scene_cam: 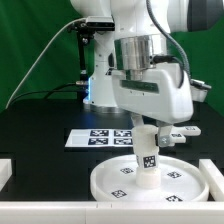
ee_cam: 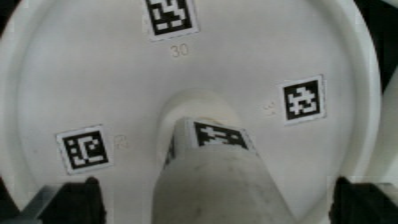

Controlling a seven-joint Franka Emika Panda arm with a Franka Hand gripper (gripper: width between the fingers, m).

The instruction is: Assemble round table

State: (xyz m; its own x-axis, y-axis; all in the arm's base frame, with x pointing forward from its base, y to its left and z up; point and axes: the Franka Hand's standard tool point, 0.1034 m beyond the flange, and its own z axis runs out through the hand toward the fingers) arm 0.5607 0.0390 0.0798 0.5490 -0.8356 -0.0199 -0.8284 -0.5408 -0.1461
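Note:
The white round disc (scene_cam: 150, 181) lies rim-up on the black table, with small square tags inside it; it fills the wrist view (ee_cam: 107, 90). The short thick leg (scene_cam: 148, 157) stands upright at the disc's centre and carries a tag; it also shows in the wrist view (ee_cam: 217, 170). My gripper (scene_cam: 148, 133) is straight above the disc, astride the top of the leg. In the wrist view the gripper (ee_cam: 217, 208) has its dark fingers (ee_cam: 71, 205) apart from the leg, with a gap on each side. The small lobed foot (scene_cam: 181, 132) lies on the table just behind the disc, toward the exterior view's right.
The marker board (scene_cam: 100, 138) lies flat behind the disc, toward the exterior view's left. White blocks stand at the table's front corners (scene_cam: 6, 176) (scene_cam: 216, 170). The arm's base (scene_cam: 98, 85) is at the back, before a green backdrop.

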